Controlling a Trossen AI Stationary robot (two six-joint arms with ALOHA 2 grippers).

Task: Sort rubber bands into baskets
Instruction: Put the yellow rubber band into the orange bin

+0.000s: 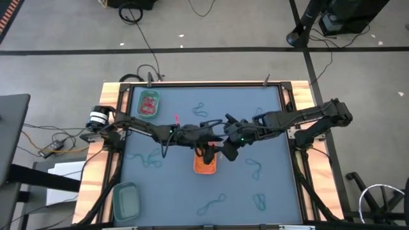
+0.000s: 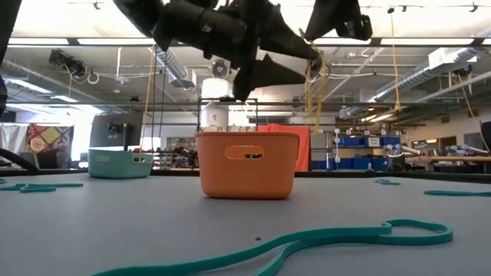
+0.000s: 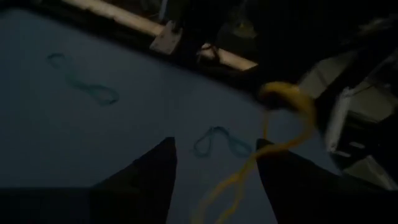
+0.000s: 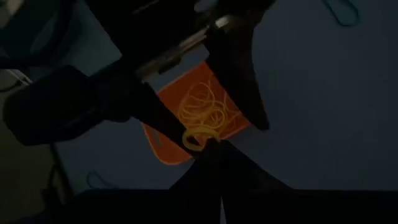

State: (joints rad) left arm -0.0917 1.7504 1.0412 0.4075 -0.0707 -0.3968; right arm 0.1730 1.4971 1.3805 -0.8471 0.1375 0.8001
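Grey-blue matting covers the table (image 1: 275,191), framed in pale wood, with a workshop of shelves and ceiling lights behind it in the low view. At the mat's centre sits the orange basket (image 1: 205,163), a heap of yellow bands (image 4: 205,109) already in it. Both arms meet just above it. The left gripper (image 3: 214,168) has its fingers spread apart, and a yellow band (image 3: 283,118) hangs between them. The right gripper (image 4: 208,146) has its fingers pressed together, pinching that same yellow band over the basket. The green basket (image 1: 148,104) stands at ten o'clock with red bands inside; the teal basket (image 1: 126,198) stands at seven o'clock. Teal bands (image 1: 257,169) lie scattered across the mat, from twelve o'clock round to five and six.
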